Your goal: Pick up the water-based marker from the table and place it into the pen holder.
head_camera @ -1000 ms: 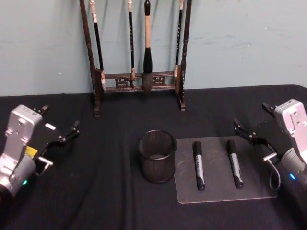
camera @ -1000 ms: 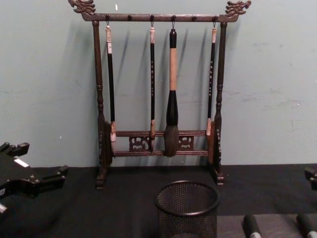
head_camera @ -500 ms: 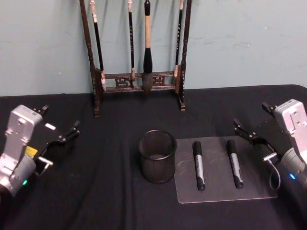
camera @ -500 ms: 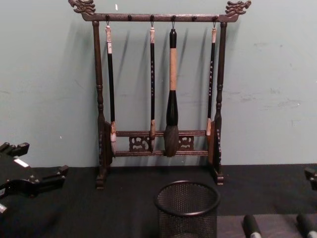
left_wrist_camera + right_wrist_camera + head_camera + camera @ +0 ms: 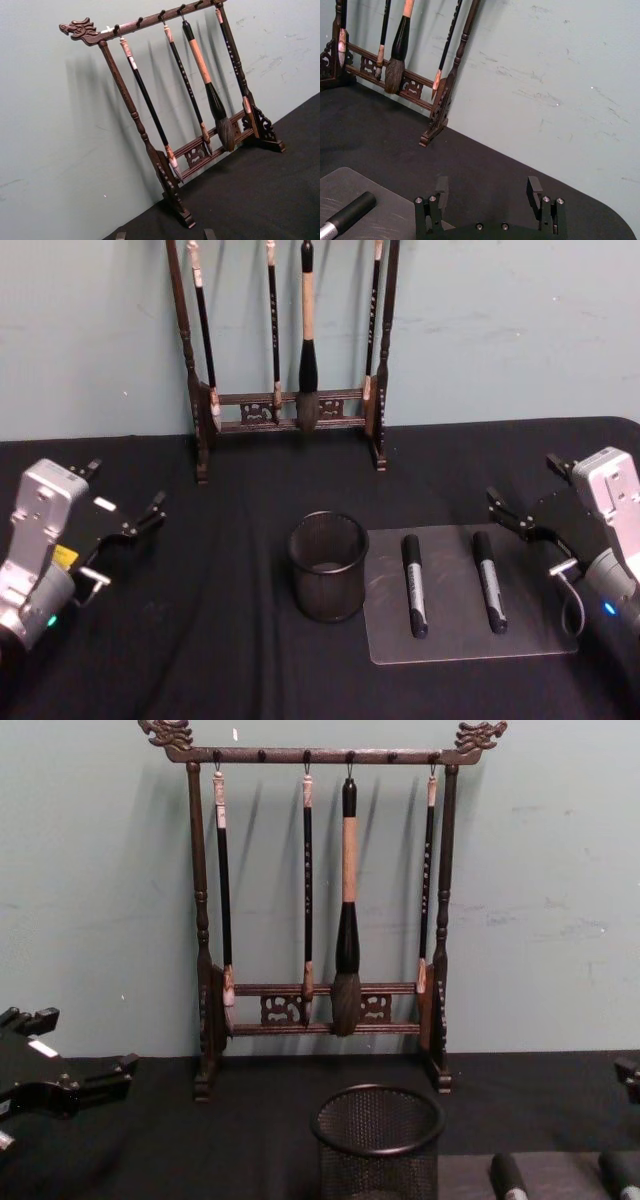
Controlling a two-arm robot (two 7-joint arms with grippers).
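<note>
Two water-based markers with black caps and silver-grey barrels lie side by side on a grey mat (image 5: 540, 635), one (image 5: 413, 585) nearer the pen holder and one (image 5: 489, 581) farther right. The pen holder (image 5: 328, 565) is a black mesh cup standing just left of the mat; in the chest view the pen holder (image 5: 378, 1140) is low in the middle. My right gripper (image 5: 525, 485) hovers open to the right of the mat, above the table; the right wrist view shows this gripper (image 5: 488, 189) with a marker cap (image 5: 350, 212) beside it. My left gripper (image 5: 125, 495) is open at the far left, well away from the markers.
A tall dark wooden brush rack (image 5: 290, 410) with several hanging brushes stands at the back against the wall. A black cloth (image 5: 200, 620) covers the table between my left gripper and the pen holder.
</note>
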